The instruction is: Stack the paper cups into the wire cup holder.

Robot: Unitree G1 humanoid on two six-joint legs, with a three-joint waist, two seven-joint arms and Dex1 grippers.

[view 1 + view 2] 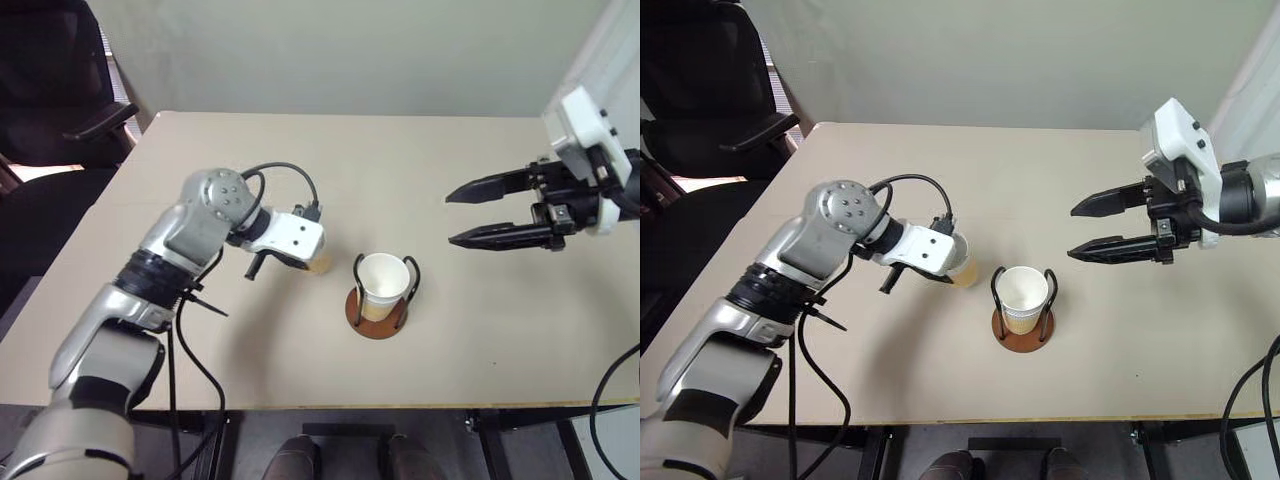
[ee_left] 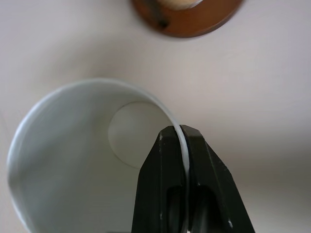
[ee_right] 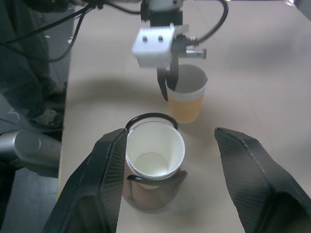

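A tan paper cup with a white inside stands upright on the table just left of the wire cup holder. My left gripper is shut on this cup's rim, one finger inside and one outside; the right wrist view shows the same pinch on the cup. Another paper cup sits between the holder's black wire loops on its reddish-brown base. My right gripper is open and empty, hovering over the table to the right of the holder, its fingers pointing towards it.
The beige table has its front edge close below the holder. A black office chair stands past the table's far left corner. Black cables loop off my left arm.
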